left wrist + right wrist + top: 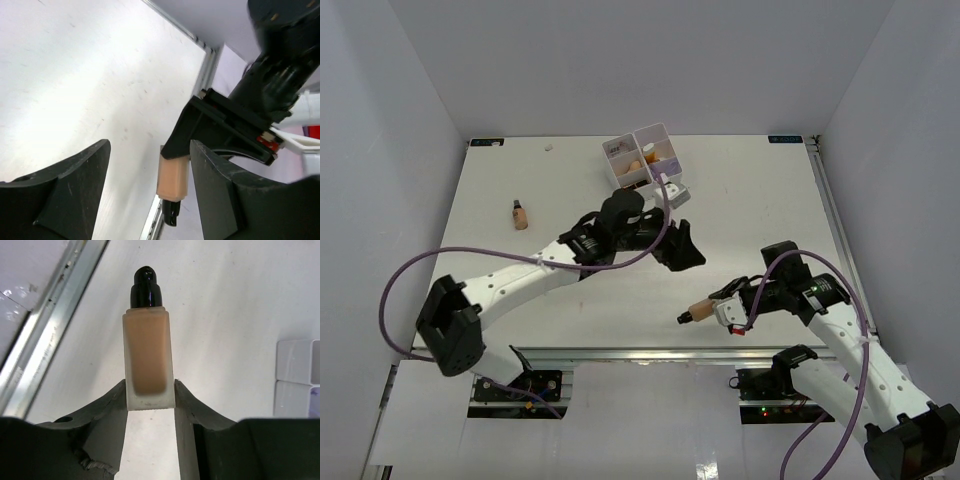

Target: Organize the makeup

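Bottle [148, 357], tan with dark cap: clenched at its base by right pincer [150, 395], at the 5 o'clock part of the desk [770, 200]; not yet boxed. Left pincer [150, 145]: released, fingers wide, nothing between them, mid-desk. Box [642, 158], white, four compartments, at 12 o'clock: several small pieces already inside. Small tan piece [520, 214]: loose at 10 o'clock. White piece [677, 193]: left of box, at its 9 o'clock. Judged about half done; three pieces outstanding.
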{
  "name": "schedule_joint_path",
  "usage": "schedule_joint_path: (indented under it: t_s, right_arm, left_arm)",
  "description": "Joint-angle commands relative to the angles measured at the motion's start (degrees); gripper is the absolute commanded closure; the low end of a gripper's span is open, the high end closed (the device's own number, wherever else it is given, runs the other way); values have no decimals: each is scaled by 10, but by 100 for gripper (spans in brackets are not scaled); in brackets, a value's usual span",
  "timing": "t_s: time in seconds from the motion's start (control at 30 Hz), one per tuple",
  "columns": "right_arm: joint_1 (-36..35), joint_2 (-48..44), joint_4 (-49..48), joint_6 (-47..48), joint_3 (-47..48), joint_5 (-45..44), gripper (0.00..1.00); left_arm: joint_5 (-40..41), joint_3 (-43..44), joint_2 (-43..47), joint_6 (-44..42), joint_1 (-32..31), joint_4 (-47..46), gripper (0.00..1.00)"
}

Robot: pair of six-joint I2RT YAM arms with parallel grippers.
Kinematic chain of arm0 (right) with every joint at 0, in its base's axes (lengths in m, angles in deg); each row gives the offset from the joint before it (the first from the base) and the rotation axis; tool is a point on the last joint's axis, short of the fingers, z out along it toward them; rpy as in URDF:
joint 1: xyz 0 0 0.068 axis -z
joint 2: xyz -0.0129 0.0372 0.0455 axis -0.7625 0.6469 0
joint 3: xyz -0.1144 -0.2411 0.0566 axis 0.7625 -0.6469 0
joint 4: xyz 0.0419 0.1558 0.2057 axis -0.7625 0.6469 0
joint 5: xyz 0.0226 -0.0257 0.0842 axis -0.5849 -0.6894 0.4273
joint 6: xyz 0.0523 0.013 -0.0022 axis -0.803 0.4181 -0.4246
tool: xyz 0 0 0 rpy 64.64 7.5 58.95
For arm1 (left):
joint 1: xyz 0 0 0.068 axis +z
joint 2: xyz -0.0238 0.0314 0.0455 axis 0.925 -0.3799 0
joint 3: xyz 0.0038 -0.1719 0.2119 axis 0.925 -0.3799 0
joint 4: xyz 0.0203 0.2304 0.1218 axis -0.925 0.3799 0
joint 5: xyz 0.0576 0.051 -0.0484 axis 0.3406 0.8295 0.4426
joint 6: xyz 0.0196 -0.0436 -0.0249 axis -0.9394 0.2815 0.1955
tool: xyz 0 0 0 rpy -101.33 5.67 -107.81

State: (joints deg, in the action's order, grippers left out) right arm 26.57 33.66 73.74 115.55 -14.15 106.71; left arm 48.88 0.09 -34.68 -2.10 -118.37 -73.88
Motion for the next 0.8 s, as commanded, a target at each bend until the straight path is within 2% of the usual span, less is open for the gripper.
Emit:
schedule_joint_path:
  t_s: [0.0, 0.1, 0.23, 0.5, 0.77]
  right_arm:
    - [-3, -31, -55, -147, -13, 54, 92]
    - [-2, -32, -106, -292, -16, 72, 92]
    - [1, -5, -144, -397, 5, 104, 92]
    - [20, 57, -180, -535, 77, 142, 92]
    - [48, 108, -207, -627, 150, 202, 92]
  left_arm:
    - [167, -120, 158, 29, 5, -145, 29]
    - [202, -236, 245, 44, 5, -203, 30]
    - [206, -336, 308, 39, 1, -281, 29]
    - [184, -390, 335, -17, -6, -358, 25]
    - [190, -414, 324, -13, -7, -479, 22]
